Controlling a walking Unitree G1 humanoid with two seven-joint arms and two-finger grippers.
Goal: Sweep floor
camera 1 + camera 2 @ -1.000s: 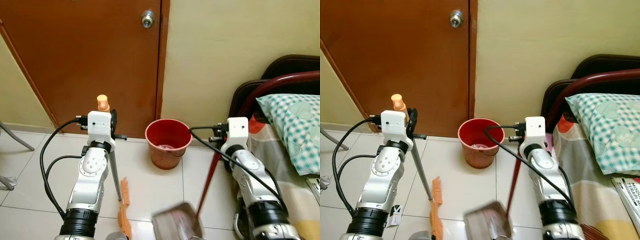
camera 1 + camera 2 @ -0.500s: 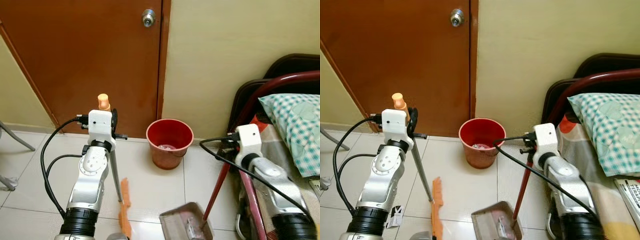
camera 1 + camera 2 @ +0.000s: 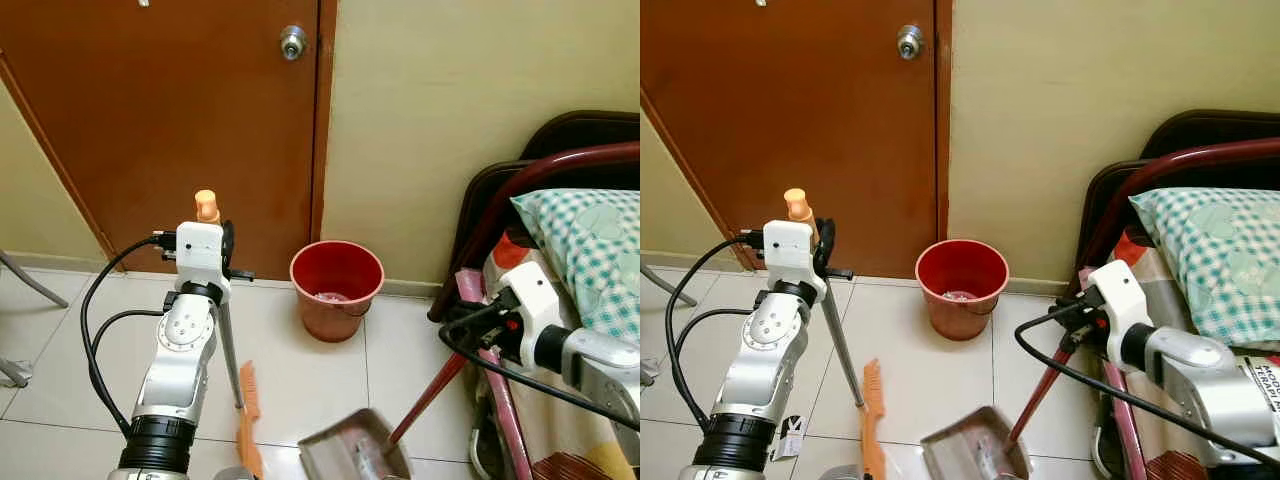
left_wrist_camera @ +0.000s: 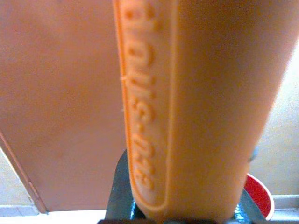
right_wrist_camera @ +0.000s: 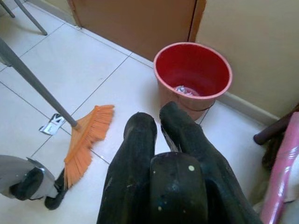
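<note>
My right gripper (image 5: 156,130) swung right toward bed, fingers clamping red-handled grey dustpan (image 3: 352,455), handle now slanted | left gripper (image 3: 212,235) unmoved, gripping orange broom (image 3: 246,415).

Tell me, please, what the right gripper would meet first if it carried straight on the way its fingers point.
Most likely the red bucket: in the right wrist view the right gripper aims at its near wall, just under the rim. Depth is hard to judge, so it could touch the tiled floor in front first.
</note>
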